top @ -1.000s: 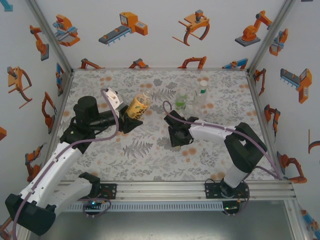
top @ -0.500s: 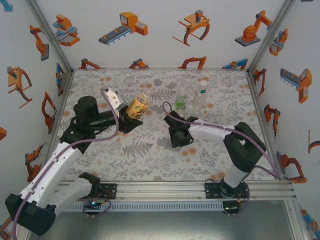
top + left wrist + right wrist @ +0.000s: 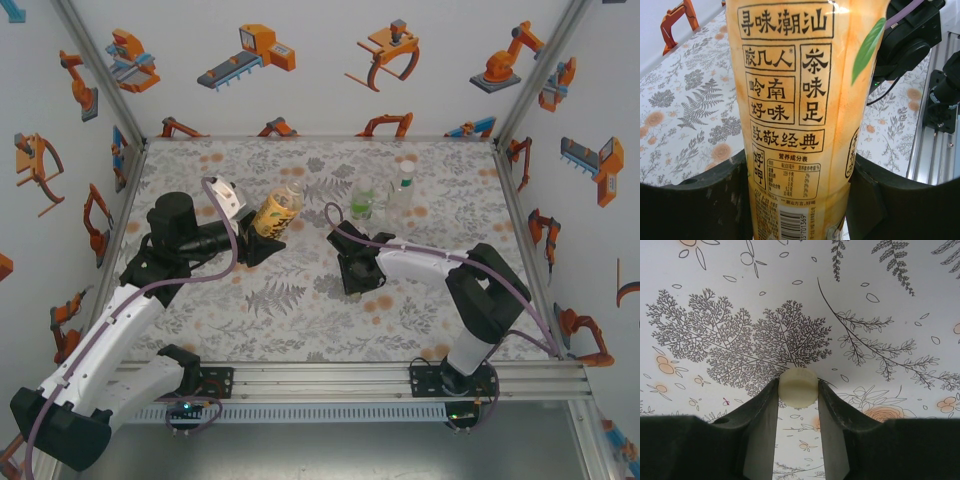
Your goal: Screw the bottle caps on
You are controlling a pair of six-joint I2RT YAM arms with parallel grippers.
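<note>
My left gripper [image 3: 262,238] is shut on the amber-yellow bottle [image 3: 275,212], held tilted with its neck toward the back right. In the left wrist view its yellow label [image 3: 800,125] sits between both black fingers [image 3: 700,200]. My right gripper [image 3: 350,272] is low over the table's middle, shut on a small cream-white bottle cap [image 3: 798,388] pinched at its fingertips just above the patterned cloth. The short green-tinted bottle [image 3: 362,200] and the slim clear bottle [image 3: 403,190] stand upright side by side behind the right gripper.
The floral tablecloth [image 3: 280,300] covers the table. White walls with orange robot pictures enclose three sides. An aluminium rail [image 3: 400,372] with both arm bases runs along the near edge. The right arm's black link [image 3: 910,40] lies beyond the held bottle.
The right gripper's jaws have closed in on the cap. The left arm and its bottle have not moved.
</note>
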